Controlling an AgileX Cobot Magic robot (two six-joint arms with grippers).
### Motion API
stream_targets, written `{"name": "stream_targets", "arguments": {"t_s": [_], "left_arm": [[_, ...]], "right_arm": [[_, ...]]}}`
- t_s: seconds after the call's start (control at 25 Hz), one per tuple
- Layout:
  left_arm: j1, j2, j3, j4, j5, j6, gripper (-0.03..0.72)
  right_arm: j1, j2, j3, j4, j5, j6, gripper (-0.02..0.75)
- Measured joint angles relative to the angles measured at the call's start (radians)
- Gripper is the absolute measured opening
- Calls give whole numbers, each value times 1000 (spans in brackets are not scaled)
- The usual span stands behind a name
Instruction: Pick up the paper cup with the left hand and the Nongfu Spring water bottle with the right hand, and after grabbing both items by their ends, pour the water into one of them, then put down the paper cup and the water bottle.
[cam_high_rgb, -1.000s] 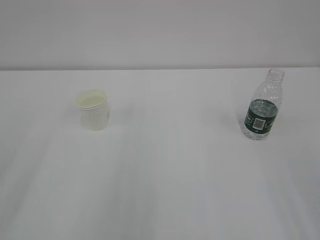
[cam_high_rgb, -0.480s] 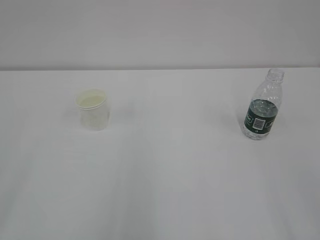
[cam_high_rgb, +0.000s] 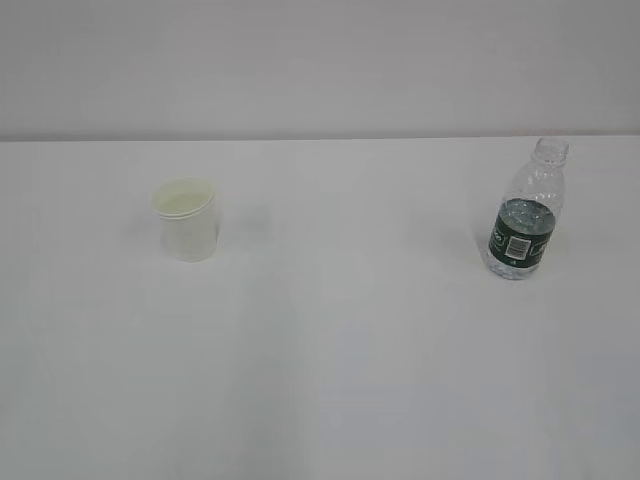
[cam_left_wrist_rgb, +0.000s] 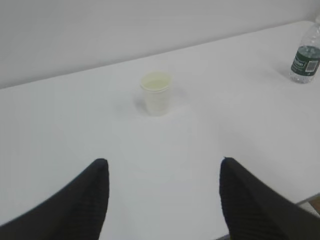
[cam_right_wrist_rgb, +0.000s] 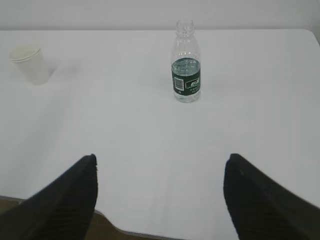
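Observation:
The white paper cup (cam_high_rgb: 186, 219) stands upright on the left of the white table; the left wrist view has the paper cup (cam_left_wrist_rgb: 157, 93) straight ahead, well beyond the fingers. My left gripper (cam_left_wrist_rgb: 163, 161) is open and empty near the table's front edge. The clear Nongfu Spring water bottle (cam_high_rgb: 524, 211) with its green label stands upright, uncapped, on the right; the right wrist view puts the bottle (cam_right_wrist_rgb: 186, 62) ahead of my right gripper (cam_right_wrist_rgb: 160, 157), which is open and empty over the front edge. Neither arm shows in the exterior view. Some water sits low in the bottle.
The white table (cam_high_rgb: 340, 340) runs back to a pale wall (cam_high_rgb: 320, 60). Its front edge (cam_right_wrist_rgb: 150, 234) shows under the right fingers, and a corner (cam_left_wrist_rgb: 307, 201) at the lower right of the left wrist view.

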Motion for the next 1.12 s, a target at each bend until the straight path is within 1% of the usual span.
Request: {"name": "stream_targets", "arguments": {"t_s": [0.2,0.4,0.56,0.68,0.84,1.12], "left_arm": [[11,-7,-3,0,87,-21,492],[11,-8,-3,0,182,-45,478],[11,-14,-3,0,193,-47,474],[11,-14,-3,19,195,-47,464],[11,-14,-3,52,195,-47,453],[11,-14,24,58,197,-47,452]], "right_arm": [[0,0,0,0,15,0,587],[0,0,0,-22,69,-2,587],[0,0,0,-72,74,-28,588],[0,0,0,-102,74,-38,588],[0,0,26,-113,74,-40,588],[0,0,77,-120,76,-42,587]]}}
